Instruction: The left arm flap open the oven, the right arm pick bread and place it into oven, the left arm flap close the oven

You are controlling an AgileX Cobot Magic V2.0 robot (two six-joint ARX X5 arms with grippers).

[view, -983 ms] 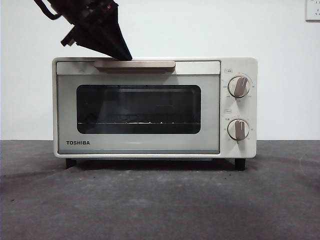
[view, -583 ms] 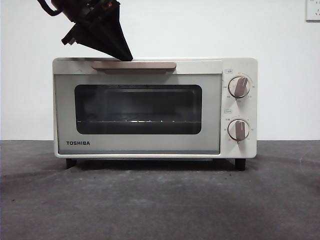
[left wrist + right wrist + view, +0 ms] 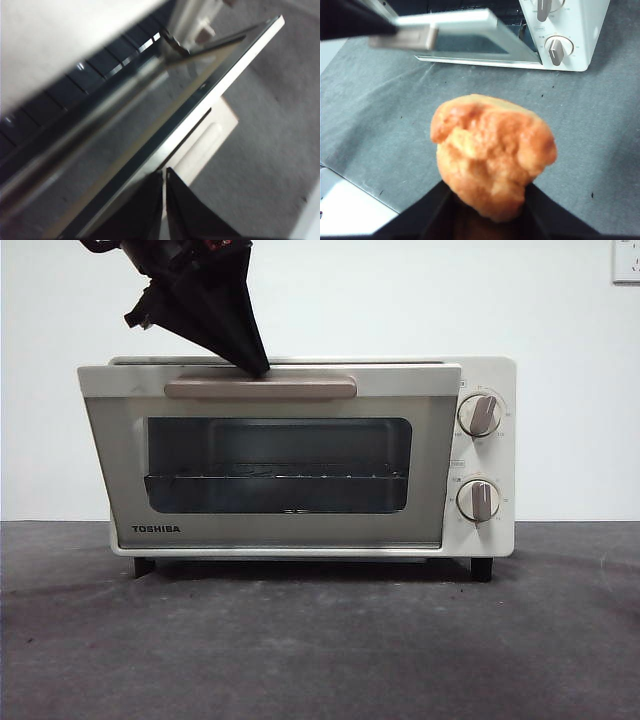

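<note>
- Dark grey felt-like table (image 3: 320, 640), plain white wall (image 3: 400, 300) behind; a wall socket (image 3: 626, 260) sits high above the oven's knob side.
- Oven (image 3: 480, 530) stands on short black feet, well back on the table, a wide bare strip of table in front of it.
- Oven door (image 3: 270, 525) is partly open: top edge tipped forward away from the oven body, bottom edge hinged at the base; wire rack (image 3: 275, 477) visible through the dark window.
- Beige bar handle (image 3: 260, 389) runs along the door's top edge; two round knobs (image 3: 480, 414) stacked on the oven's panel beside the door.
- Left gripper (image 3: 255, 365) comes down from above the oven, black tip touching the handle near its middle; in the left wrist view the left gripper's (image 3: 164, 175) jaws are pressed together with only a thin slit between, nothing held, tip against the door's top edge.
- A wide gap shows between the door's top edge and the oven body in the left wrist view.
- Bread (image 3: 490, 152), lumpy golden-orange bun, is clamped between the right gripper's (image 3: 487, 200) two black jaws, held above the table in front of the oven, well apart from the door.
- In the right wrist view the tilted door and knob panel lie beyond the bread, open table between them.
- White-edged strip (image 3: 350, 212) shows past the table edge on the side far from the knobs.
</note>
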